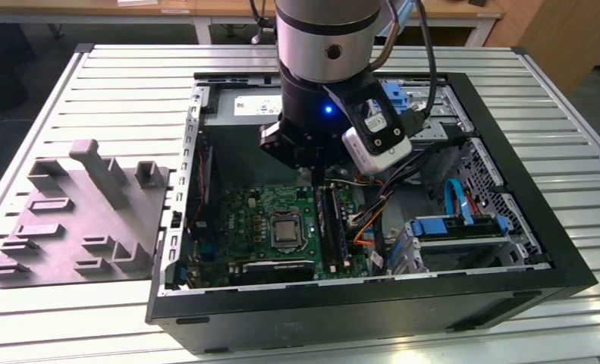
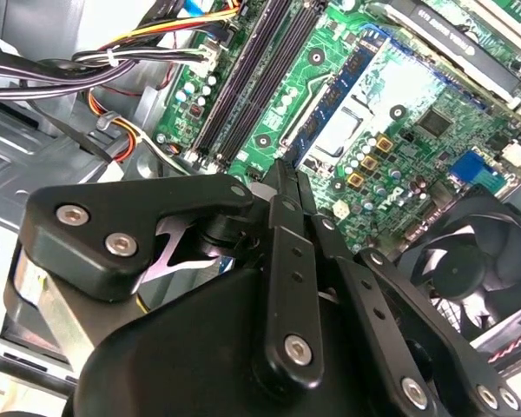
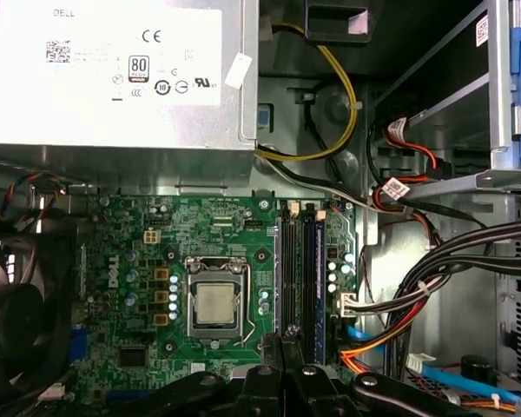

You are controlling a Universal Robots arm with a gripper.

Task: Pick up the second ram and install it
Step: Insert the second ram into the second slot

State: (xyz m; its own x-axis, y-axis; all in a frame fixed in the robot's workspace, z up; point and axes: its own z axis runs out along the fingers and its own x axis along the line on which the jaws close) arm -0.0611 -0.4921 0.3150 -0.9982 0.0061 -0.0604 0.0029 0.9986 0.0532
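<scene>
End effector (image 2: 286, 170), closed on a RAM stick, hangs over slots (image 3: 288, 269) on the motherboard (image 3: 240, 233).

Bright even light, glare on the motherboard (image 2: 417, 95), deep shadow inside the case (image 1: 360, 311).

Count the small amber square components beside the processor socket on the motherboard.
3 amber square components, in one row beside the processor socket, on its fan side: one end, the middle, the other end. None looks hidden.

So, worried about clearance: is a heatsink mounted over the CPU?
No, the CPU lies uncovered, its metal lid showing in the first wrist view.
</scene>
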